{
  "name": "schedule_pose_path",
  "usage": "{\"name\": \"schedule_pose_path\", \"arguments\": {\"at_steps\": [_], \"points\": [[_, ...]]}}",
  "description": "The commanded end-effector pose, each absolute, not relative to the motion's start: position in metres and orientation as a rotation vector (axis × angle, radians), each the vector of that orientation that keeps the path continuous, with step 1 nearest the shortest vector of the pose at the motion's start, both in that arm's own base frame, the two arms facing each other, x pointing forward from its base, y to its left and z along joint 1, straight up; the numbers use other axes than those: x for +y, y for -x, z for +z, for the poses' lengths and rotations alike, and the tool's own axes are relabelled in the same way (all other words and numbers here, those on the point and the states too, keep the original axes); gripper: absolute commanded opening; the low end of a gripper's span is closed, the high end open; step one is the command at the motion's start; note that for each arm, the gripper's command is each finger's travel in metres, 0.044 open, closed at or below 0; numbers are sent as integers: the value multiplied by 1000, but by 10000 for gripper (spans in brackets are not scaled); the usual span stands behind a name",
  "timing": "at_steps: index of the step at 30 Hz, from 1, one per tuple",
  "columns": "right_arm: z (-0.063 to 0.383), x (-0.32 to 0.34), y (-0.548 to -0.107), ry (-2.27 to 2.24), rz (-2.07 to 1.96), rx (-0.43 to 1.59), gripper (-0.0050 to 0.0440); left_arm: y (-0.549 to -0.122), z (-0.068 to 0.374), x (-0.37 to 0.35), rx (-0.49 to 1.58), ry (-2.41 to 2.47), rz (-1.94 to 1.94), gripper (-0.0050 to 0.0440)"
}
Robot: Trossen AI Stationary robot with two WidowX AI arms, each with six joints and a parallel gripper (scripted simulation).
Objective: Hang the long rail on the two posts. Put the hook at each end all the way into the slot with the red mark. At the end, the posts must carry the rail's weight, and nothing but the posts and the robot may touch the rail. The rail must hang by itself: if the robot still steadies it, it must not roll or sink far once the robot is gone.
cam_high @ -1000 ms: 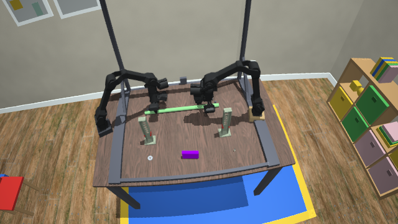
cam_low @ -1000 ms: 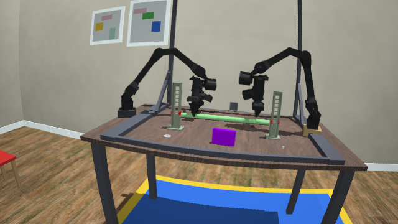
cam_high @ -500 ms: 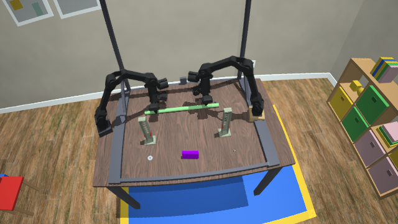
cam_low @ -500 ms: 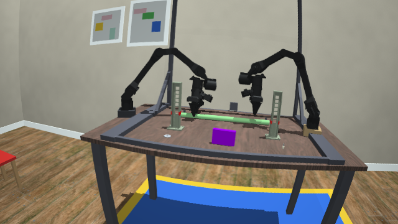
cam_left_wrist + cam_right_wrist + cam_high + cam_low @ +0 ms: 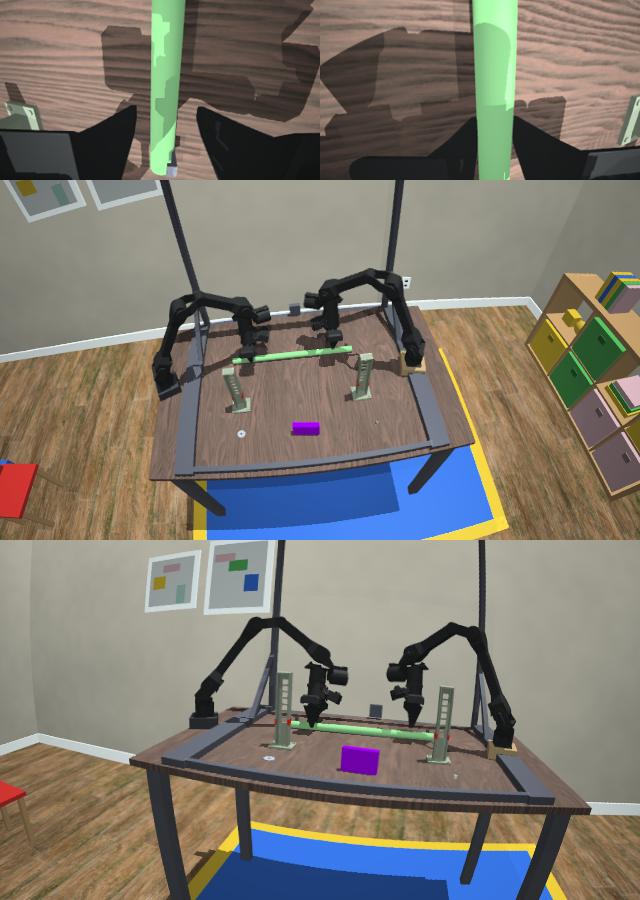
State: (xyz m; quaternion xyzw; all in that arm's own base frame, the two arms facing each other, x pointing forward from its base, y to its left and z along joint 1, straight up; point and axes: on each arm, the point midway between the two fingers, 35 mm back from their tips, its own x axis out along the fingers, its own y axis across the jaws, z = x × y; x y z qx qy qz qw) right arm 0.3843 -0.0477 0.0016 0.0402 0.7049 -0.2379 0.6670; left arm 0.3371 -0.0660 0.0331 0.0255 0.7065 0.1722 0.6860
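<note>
Right gripper (image 5: 248,358) (image 5: 312,725) (image 5: 494,118): clenched on the green rail (image 5: 290,355) (image 5: 355,729) (image 5: 166,80) (image 5: 494,64). Left gripper (image 5: 333,345) (image 5: 412,725) (image 5: 166,108): partly open, jaws astride the rail, grasping nothing. The rail lies between the two posts (image 5: 234,387) (image 5: 283,710) (image 5: 364,375) (image 5: 443,725) and the table's (image 5: 270,445) (image 5: 235,745) wall-side edge, unhung.

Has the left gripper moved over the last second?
No. In the top view, the left gripper has kept its place relative to the nearer post, which stands where it did.
</note>
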Motion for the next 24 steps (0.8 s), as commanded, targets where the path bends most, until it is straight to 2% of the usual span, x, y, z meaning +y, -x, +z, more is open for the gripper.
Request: {"name": "schedule_pose_path", "arguments": {"at_steps": [1, 24], "points": [[11, -49, -389, -96, -536, 1563, -50, -337, 30, -63, 1574, -58, 395, 225], [11, -49, -389, -96, -536, 1563, -50, -336, 4, -56, 1575, -59, 393, 225]]}}
